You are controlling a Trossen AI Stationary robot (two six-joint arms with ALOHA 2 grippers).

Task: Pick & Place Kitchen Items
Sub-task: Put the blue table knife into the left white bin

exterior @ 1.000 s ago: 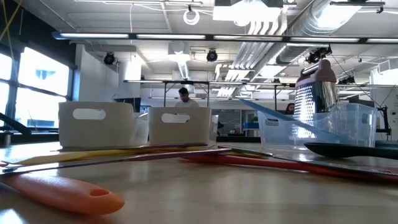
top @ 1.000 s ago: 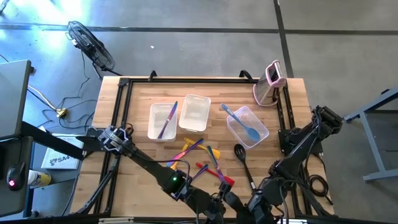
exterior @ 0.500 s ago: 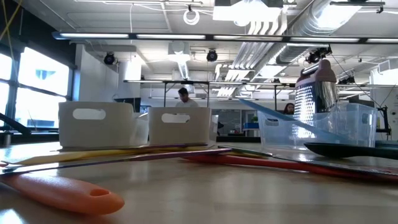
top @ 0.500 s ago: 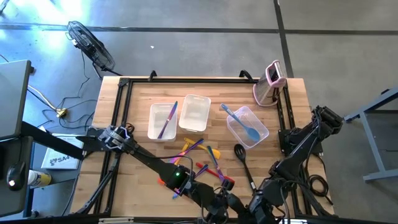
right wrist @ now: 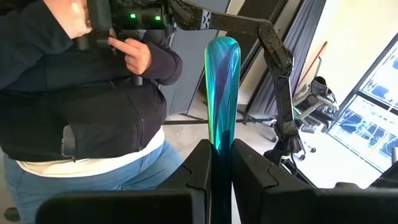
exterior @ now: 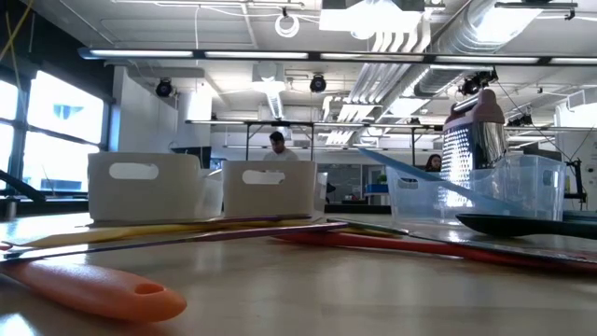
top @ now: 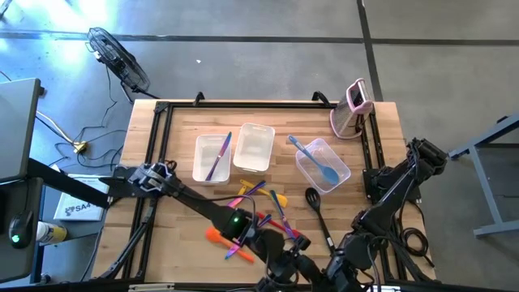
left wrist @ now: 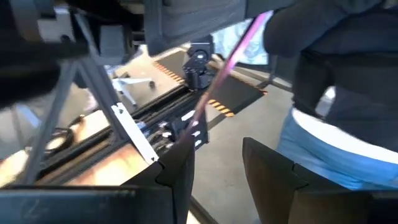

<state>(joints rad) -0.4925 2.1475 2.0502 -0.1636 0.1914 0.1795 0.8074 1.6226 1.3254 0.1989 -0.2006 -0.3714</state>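
Teal utensil [right wrist: 222, 87] sits clamped in my right gripper [right wrist: 222, 155] at the table's [top: 182, 215] near edge, its long axis running straight out ahead. The clear tub [top: 344, 173] holding a light blue spoon [top: 323, 166] lies farther across, nearer this arm. A thin purple handle [left wrist: 230, 59] slants away from my left gripper [left wrist: 217, 168]; clamped or not, I cannot tell.
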